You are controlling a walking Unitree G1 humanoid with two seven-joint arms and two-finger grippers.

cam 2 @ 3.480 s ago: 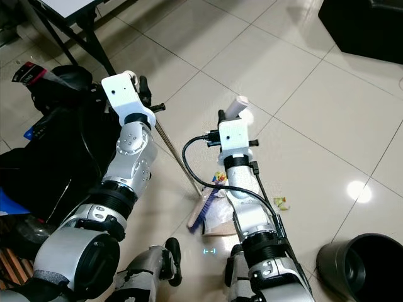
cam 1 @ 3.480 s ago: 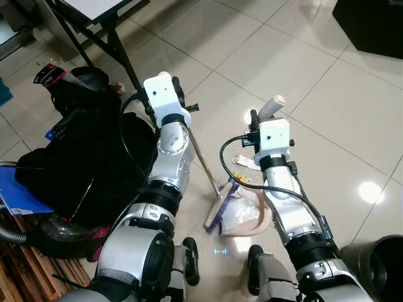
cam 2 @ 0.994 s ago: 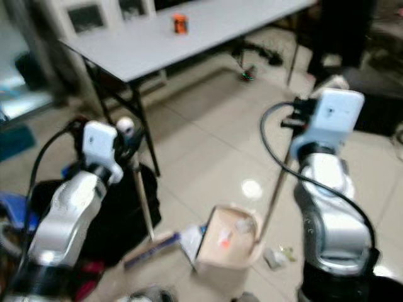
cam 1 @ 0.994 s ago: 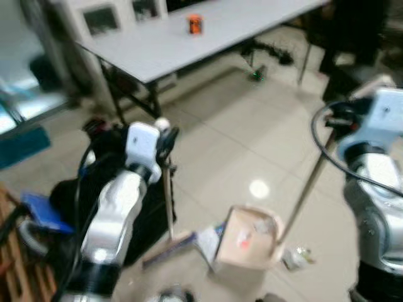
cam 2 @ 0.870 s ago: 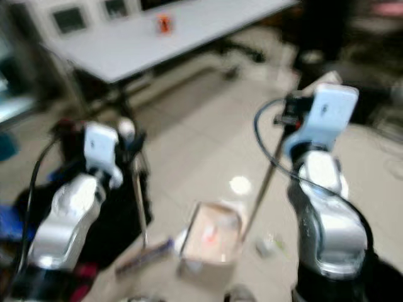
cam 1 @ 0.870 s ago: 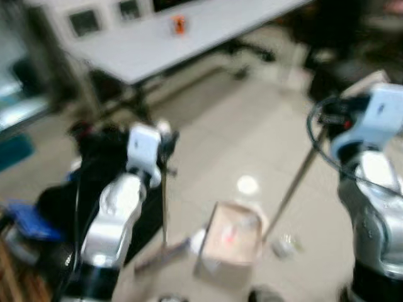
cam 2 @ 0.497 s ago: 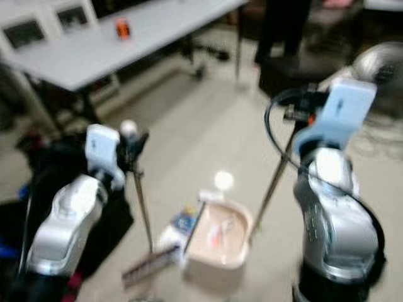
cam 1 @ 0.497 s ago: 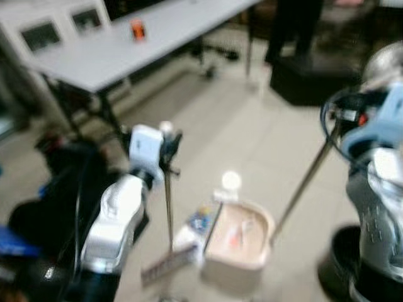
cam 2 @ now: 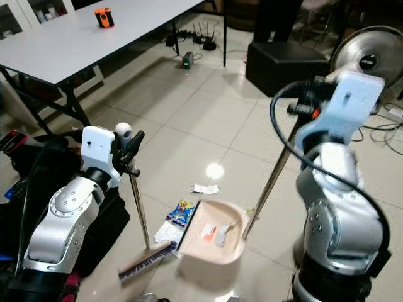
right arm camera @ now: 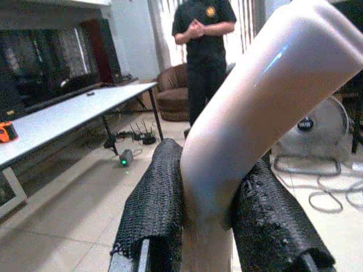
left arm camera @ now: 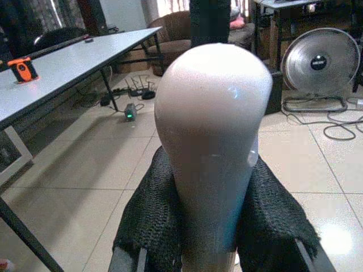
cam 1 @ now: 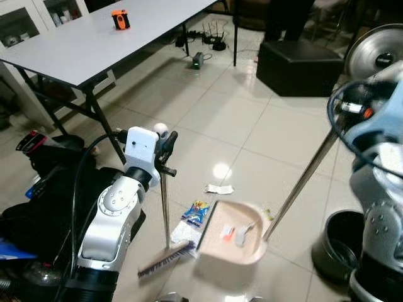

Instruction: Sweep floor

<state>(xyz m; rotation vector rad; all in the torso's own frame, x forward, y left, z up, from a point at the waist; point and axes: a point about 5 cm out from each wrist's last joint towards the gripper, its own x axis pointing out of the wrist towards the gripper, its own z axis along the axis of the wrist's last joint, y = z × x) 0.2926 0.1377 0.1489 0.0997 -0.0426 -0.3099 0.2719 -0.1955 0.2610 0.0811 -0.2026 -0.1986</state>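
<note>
The left tool clamps the white-knobbed metal broom, its bristles on the tiled floor. The right tool grips the long-handled beige plastic dustpan, holding 2 scraps, just beside the broom head. A colourful wrapper lies between them.

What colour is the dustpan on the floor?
The dustpan is pale pink, almost beige; the left eye view shows it best.
</note>
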